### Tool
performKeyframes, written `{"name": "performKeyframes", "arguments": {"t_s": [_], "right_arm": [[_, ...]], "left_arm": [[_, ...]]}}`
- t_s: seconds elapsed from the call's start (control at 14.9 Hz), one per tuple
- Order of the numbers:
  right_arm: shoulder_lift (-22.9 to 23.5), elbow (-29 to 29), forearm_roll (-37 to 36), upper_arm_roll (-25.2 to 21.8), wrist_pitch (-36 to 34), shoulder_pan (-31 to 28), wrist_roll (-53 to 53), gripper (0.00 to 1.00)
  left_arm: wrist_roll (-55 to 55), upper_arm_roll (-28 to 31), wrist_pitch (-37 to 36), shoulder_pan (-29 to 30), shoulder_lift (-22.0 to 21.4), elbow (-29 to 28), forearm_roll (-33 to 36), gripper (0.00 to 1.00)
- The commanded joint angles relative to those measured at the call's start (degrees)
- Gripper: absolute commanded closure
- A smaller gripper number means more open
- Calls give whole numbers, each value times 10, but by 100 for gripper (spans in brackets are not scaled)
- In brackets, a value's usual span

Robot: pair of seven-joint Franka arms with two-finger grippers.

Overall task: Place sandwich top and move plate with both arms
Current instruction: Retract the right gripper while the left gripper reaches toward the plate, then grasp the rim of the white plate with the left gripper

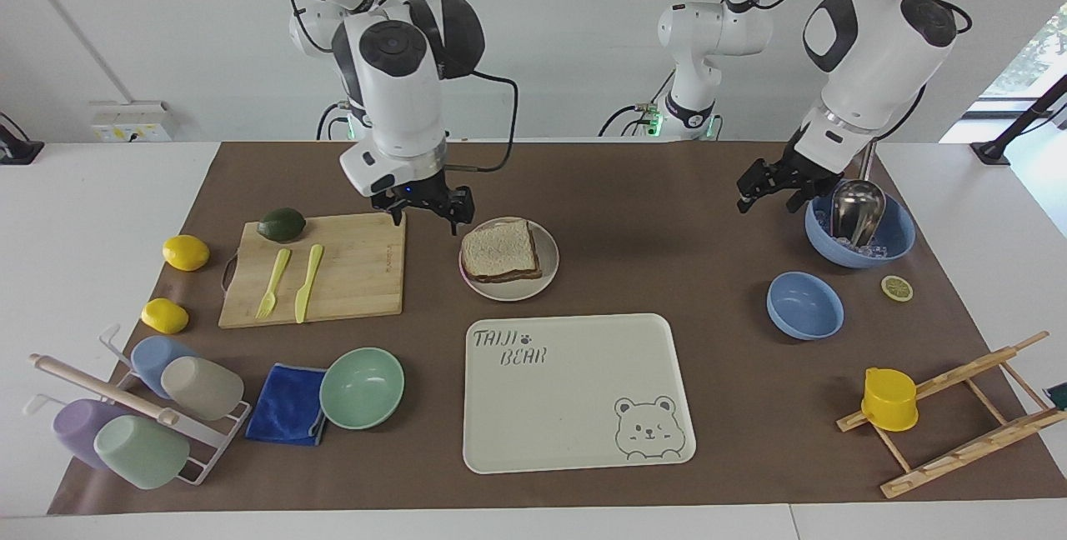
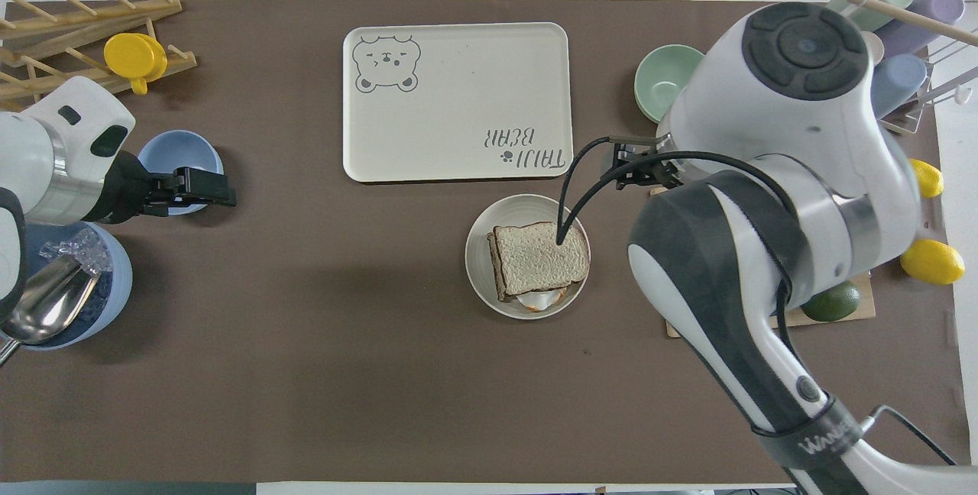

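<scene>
— Near the robots, what is seen?
— The left gripper (image 1: 765,187) is held near the small blue bowl; the right gripper (image 1: 433,205), jaws apart and empty, hangs over the cutting board (image 1: 350,269) corner.

— And farther out?
— The sandwich top (image 1: 498,247) lies flat, squarish, on the filling in the plate (image 1: 546,269); the tray (image 1: 575,394) lies farther still.

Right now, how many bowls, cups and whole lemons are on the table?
Bowls: 3 (mint-green bowl, small blue bowl, blue ice bowl)
Cups: 5 (blue cup, beige cup, purple cup, green cup, yellow cup)
Whole lemons: 2 (nearer lemon, farther lemon)
Total: 10
</scene>
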Motion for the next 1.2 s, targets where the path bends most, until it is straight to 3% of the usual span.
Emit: {"name": "performKeyframes", "arguments": {"t_s": [0.0, 0.33, 0.6, 0.8, 1.14], "right_arm": [[-33, -3, 30, 6, -36, -64, -97, 0], [-47, 44, 22, 2, -123, -137, -222, 0], [-58, 58, 21, -1, -169, -159, -248, 0], [-71, 56, 21, 0, -190, -158, -263, 0], [-75, 57, 30, -1, -210, -161, -263, 0]], "left_arm": [[2, 5, 65, -36, 6, -40, -42, 0], [2, 4, 154, -117, 87, -41, -90, 0], [5, 4, 224, -164, 130, -46, -143, 0], [9, 2, 295, -201, 186, -40, -194, 0], [43, 1, 300, -232, 213, -41, -212, 0]]}}
